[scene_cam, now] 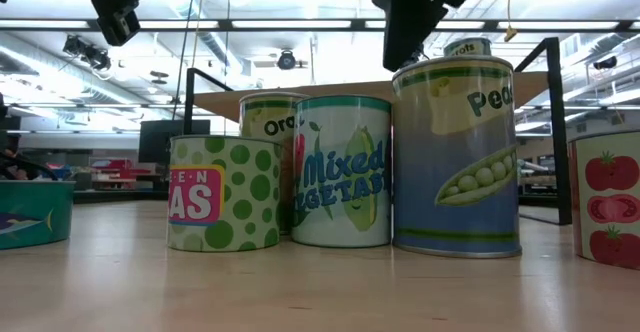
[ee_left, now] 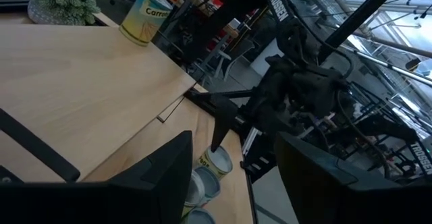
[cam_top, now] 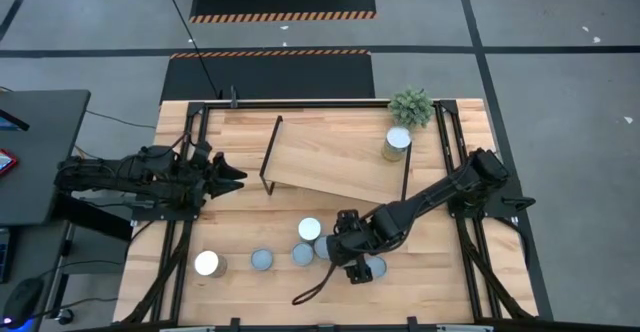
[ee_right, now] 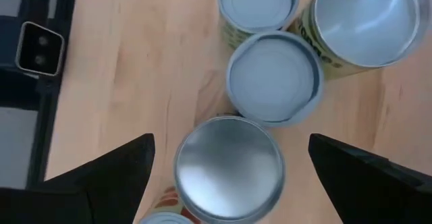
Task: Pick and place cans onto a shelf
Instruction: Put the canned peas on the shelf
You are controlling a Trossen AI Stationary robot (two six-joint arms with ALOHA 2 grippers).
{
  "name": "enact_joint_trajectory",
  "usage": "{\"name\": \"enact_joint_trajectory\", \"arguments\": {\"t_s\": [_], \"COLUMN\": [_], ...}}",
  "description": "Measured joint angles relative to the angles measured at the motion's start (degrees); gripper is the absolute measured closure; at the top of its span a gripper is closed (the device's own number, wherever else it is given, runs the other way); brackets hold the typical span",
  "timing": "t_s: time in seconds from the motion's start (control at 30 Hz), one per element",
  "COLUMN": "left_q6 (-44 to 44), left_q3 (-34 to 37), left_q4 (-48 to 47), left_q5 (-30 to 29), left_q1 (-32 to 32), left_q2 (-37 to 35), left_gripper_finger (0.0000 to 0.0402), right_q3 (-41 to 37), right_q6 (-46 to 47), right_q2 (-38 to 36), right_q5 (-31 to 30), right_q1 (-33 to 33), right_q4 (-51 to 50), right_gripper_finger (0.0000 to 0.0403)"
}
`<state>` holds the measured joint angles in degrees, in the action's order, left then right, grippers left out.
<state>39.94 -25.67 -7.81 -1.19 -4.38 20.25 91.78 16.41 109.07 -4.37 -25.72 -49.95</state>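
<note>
I am holding the right gripper (ee_right: 229, 163) above the cluster of cans near the front edge of the table (cam_top: 190, 142), its fingers spread wide with nothing between them. In the right wrist view the silver-topped can (ee_right: 228, 166) is sitting between the two dark fingers (ee_right: 101, 173), so I judge I am lining up to drop onto that one; the spread is wide because the neighbours are crowding it, and a grey-blue-topped can (ee_right: 273, 77) looks to be touching it on the far side, so a finger could nudge that one as it descends. The left gripper (cam_top: 232, 175) is waiting off the left end of the shelf (cam_top: 330, 162), fingers apart and holding nothing, kept clear so the board stays open for placing. The shelf is sitting across the middle of the table toward the back edge, and one can (cam_top: 397, 143) with a carrot label is already standing at its right end, next to a small potted plant (cam_top: 411, 106) at the table's back right corner. Counting from above, I am seeing seven cans along the front edge, partly hidden by the gripper: a white-topped can (cam_top: 207, 263) toward the left, and the rest bunched near the right gripper. That is making eight in sight, one of them on the shelf.
</note>
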Motion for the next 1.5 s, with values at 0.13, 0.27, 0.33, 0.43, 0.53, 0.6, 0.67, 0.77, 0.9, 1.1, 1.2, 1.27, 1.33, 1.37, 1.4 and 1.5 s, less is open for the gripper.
{"name": "enact_joint_trajectory", "arguments": {"t_s": [0.13,0.27,0.33,0.43,0.53,0.6,0.67,0.77,0.9,1.1,1.2,1.27,1.33,1.37,1.4,1.5], "left_q6": [0.0,-0.1,-0.1,-0.1,-0.1,-0.1,-0.1,-0.1,-0.1,0.8,0.8,0.8,0.8,0.8,0.9,0.9], "left_q3": [0.0,0.0,0.0,0.0,0.0,0.0,0.0,0.0,0.0,0.0,0.0,0.0,0.0,0.0,0.0,0.0], "left_q4": [-0.7,-1.1,-1.2,-1.1,-1.1,-1.1,-1.1,-1.1,-1.1,-1.1,-1.0,-1.1,-1.1,-1.1,-1.1,-1.1], "left_q5": [0.0,0.0,0.0,0.0,0.0,0.0,0.0,0.0,0.0,0.0,0.0,0.0,0.0,0.0,0.0,0.0], "left_q1": [0.0,0.0,0.0,0.0,0.0,0.0,0.0,0.0,0.0,0.0,0.0,0.0,0.0,0.0,0.0,0.0], "left_q2": [0.0,0.0,0.0,0.0,0.0,0.0,0.0,0.0,0.0,0.0,0.0,0.0,0.0,0.0,0.0,0.0], "left_gripper_finger": [0.0184,0.0184,0.0184,0.0184,0.0184,0.0184,0.0184,0.0184,0.0184,0.0184,0.0184,0.0184,0.0184,0.0184,0.0184,0.0184], "right_q3": [-1.3,-2.7,-3.2,-4.5,-6.7,-7.6,-8.2,-9.0,-9.1,-9.0,-7.4,-6.0,-5.0,-4.4,-3.6,-0.6], "right_q6": [-0.3,0.2,0.4,0.4,0.4,0.4,0.3,0.5,0.6,5.0,6.3,7.0,7.9,8.3,8.7,10.0], "right_q2": [0.7,0.6,0.6,0.7,0.7,0.7,0.7,0.7,0.7,0.1,-1.1,-2.3,-3.2,-3.5,-4.0,-6.0], "right_q5": [-0.6,-0.6,0.5,1.0,1.6,1.3,1.1,0.7,0.8,3.0,3.1,2.9,2.9,2.8,2.6,1.5], "right_q1": [-0.3,-0.3,-0.3,-0.3,-0.3,-0.3,-0.3,-0.3,-0.1,0.0,-0.1,-0.1,0.0,0.0,0.0,-0.1], "right_q4": [0.4,0.2,1.4,1.6,3.9,4.6,5.9,6.9,7.3,5.9,4.1,3.4,2.0,1.1,0.2,-3.0], "right_gripper_finger": [0.0003,0.0003,0.0003,0.0003,0.0005,0.001,0.0021,0.0051,0.0087,0.0087,0.0087,0.0085,0.0085,0.0085,0.0085,0.0085]}}
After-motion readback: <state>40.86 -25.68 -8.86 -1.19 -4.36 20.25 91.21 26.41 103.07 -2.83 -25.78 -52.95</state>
